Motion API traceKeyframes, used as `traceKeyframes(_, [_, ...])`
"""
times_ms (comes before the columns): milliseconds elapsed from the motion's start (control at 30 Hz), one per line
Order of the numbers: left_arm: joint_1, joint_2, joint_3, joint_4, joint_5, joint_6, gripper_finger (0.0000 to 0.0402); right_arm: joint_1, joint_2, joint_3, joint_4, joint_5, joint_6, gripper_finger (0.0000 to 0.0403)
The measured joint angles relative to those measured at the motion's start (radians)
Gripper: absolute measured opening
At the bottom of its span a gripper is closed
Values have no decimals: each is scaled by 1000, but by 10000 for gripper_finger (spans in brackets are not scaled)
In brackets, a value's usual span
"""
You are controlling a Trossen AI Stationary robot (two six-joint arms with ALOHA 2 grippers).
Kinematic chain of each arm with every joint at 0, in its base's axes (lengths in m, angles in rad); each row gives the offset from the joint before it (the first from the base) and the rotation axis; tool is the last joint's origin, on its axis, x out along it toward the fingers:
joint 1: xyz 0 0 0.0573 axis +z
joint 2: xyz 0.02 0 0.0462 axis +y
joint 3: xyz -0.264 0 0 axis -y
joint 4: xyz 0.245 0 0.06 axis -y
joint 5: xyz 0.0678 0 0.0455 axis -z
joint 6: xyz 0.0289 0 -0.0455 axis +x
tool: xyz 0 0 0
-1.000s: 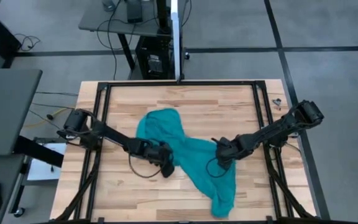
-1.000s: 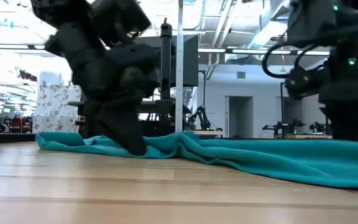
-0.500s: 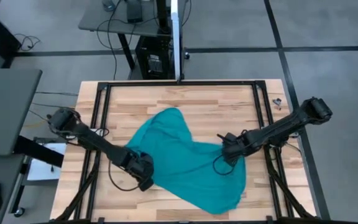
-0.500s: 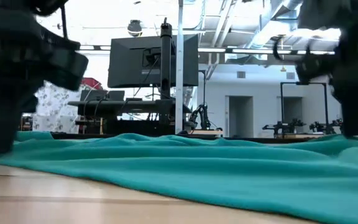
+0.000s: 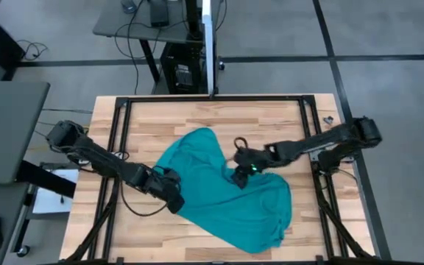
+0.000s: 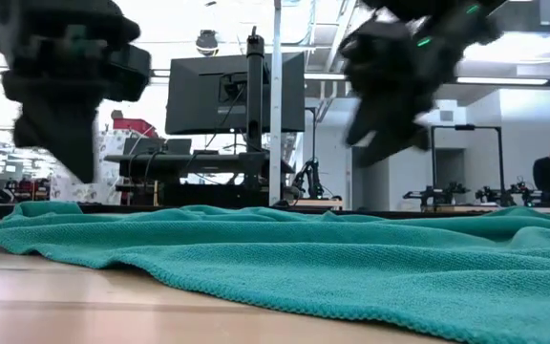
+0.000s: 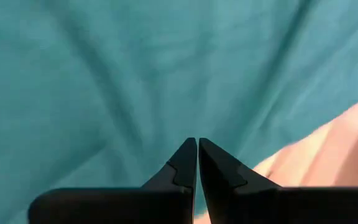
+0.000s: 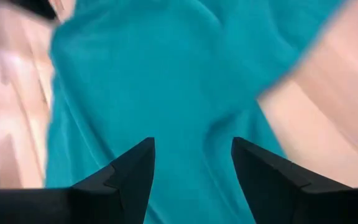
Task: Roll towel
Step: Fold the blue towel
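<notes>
Teal towel [image 5: 223, 195] lies spread, rumpled, unrolled, mid-frame on the wooden bench [image 5: 271, 121]; rolling not begun. Left gripper [image 5: 174, 200] at its lower-left edge, jaws closed, empty; right gripper [image 5: 240, 177] above centre, jaws open.

Plain teal towel [image 5: 227, 195], no pattern, on pale striped wooden table [image 5: 271, 121] with black frame.

A light wooden table [image 5: 138, 121] carries a teal towel [image 5: 227, 195] spread crumpled across its middle and near-right part.
</notes>
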Motion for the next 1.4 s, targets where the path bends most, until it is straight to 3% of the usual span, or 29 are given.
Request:
traceKeyframes(233, [15,202,-10,267,0,-23,1,-45,223,157,-11,-26,-140,207])
traceKeyframes(433, [-12,286,-4,343,57,-41,1,-114,304,277,-286,48,-294,207])
traceKeyframes(700, [-57,283,-3,297,82,-45,1,-290,214,286,-501,124,-448,196])
traceKeyframes(900, [-27,208,-9,254,117,-19,1,-366,78,286,-561,72,-443,196])
traceKeyframes(1100, [54,-26,25,-10,101,14,1,-240,-62,234,-601,16,-415,196])
traceKeyframes(1267, [138,-155,26,-234,6,52,1,-35,-143,99,-528,13,-221,196])
traceKeyframes(1400, [263,-162,13,-347,-26,56,1,160,-155,-15,-403,17,-19,196])
